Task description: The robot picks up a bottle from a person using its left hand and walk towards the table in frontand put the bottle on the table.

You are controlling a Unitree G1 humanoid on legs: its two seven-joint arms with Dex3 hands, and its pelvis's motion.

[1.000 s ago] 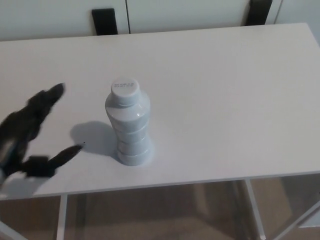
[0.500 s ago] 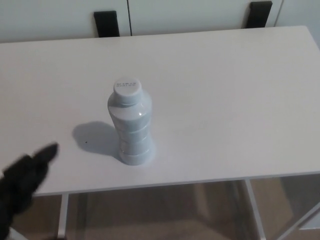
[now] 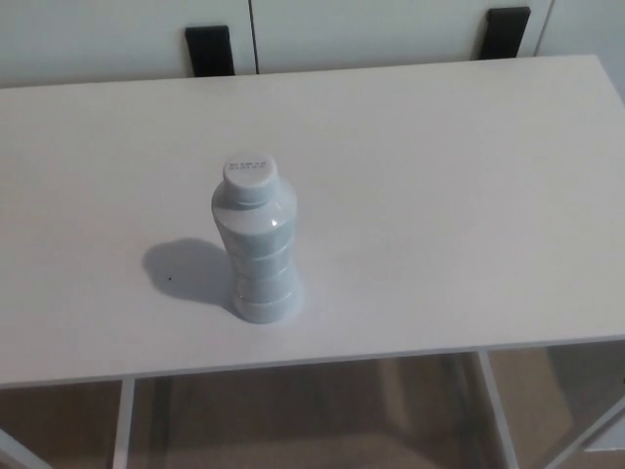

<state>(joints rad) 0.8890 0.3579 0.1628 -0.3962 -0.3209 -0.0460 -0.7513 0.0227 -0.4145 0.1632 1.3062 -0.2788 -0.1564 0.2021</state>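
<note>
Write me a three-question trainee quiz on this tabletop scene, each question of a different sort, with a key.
1. True or false: the white bottle lies on its side on the white table.
2. Which robot hand shows in the head view? A. left B. right C. neither
3. Fill the gap: the bottle's shadow falls on the robot's ___ side of it.
Key: 1. False, it stands upright with its cap on. 2. C. 3. left.
</note>
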